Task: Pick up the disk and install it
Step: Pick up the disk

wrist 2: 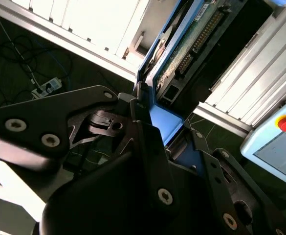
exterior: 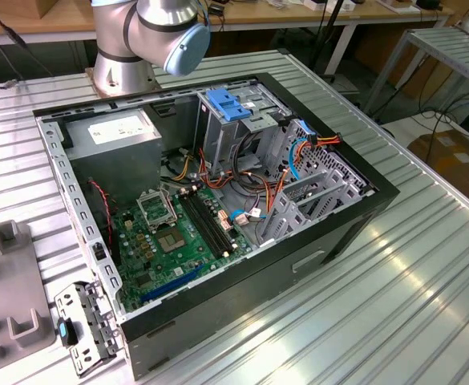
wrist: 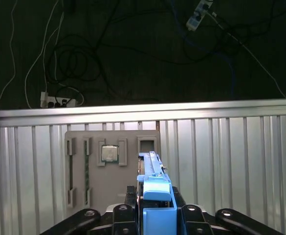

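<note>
Black gripper (wrist: 155,205) clamped tight on the blue-railed disk (wrist: 152,166), held edge-on with jaws closed onto it in both wrist views. Just beyond the disk in the first wrist view, a grey tray (wrist: 79,196) with a chip (wrist: 109,153) seated in one pocket, lying on the ribbed metal table (wrist: 231,161). At the exterior view's near left, a loose bracket (exterior: 86,325) just beside the uncovered case (exterior: 298,257); inside, a green motherboard (exterior: 178,241); farther back, a blue latch (exterior: 228,106) atop the grey cage (exterior: 214,140); farthest, the arm base (exterior: 126,64) at the table's far side.
</note>
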